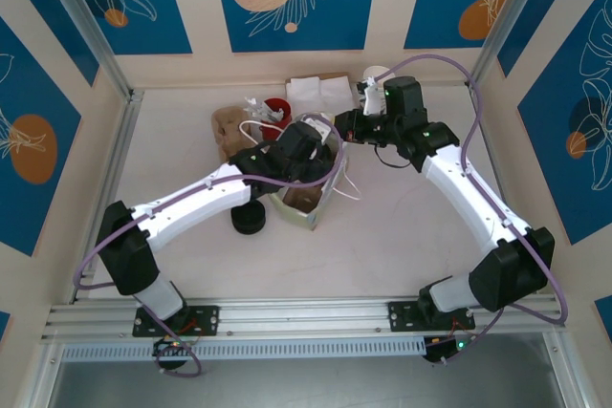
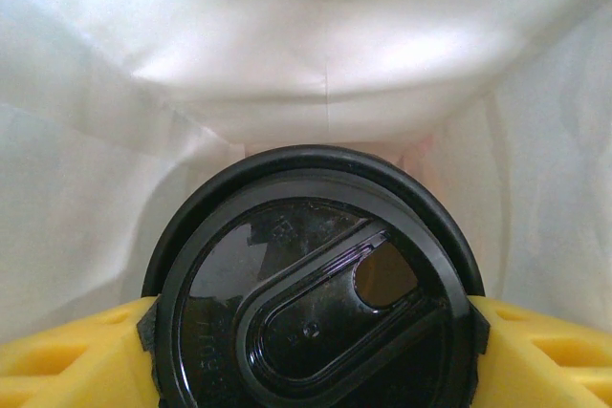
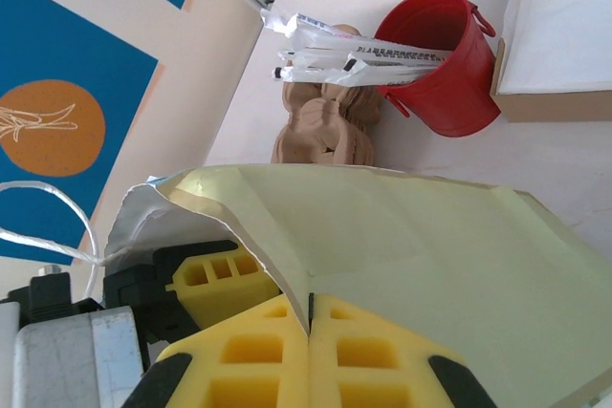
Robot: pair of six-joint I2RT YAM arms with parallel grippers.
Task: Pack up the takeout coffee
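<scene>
The coffee (image 2: 316,312) has a glossy black plastic lid, smooth and catching reflections. Around it the bag (image 2: 325,54) is white matt paper inside, softly creased, and pale green with a faint sheen outside. Beyond the bag, a shiny red bucket (image 3: 440,69) and a rough, moulded brown pulp cup tray.

Inside the bag (image 2: 115,188), the takeout coffee (image 2: 316,293) hides its sides beneath its own black lid — and the picture's bottom edge cuts off the lid's near rim. Beyond the bag, print on the packets (image 3: 363,50) in the red bucket (image 3: 440,83) is too small to read.
</scene>
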